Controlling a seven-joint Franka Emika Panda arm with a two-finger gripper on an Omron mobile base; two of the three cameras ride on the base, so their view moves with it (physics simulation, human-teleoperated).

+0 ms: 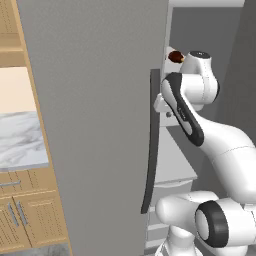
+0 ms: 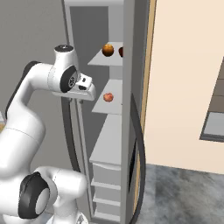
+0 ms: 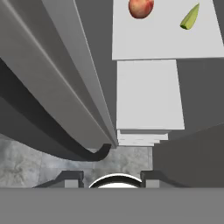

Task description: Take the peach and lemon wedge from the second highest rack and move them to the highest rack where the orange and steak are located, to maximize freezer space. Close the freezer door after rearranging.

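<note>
gripper (image 3: 112,177) fingers apart, holding nothing | peach (image 3: 141,7) and lemon wedge (image 3: 190,17) on second rack | orange (image 2: 108,50) on highest rack (image 2: 105,60) | freezer door (image 1: 95,120) open

a home kitchen: light wooden cabinet doors (image 1: 30,220) with metal handles stand under a marble tabletop (image 1: 20,140), beside a tall grey freezer. its freezer door (image 1: 100,125) hangs open on pale shelves carrying food, a peach (image 3: 141,7), a lemon wedge (image 3: 189,18) and an orange (image 2: 107,50). grey stone floor (image 2: 183,197) lies below.
</note>
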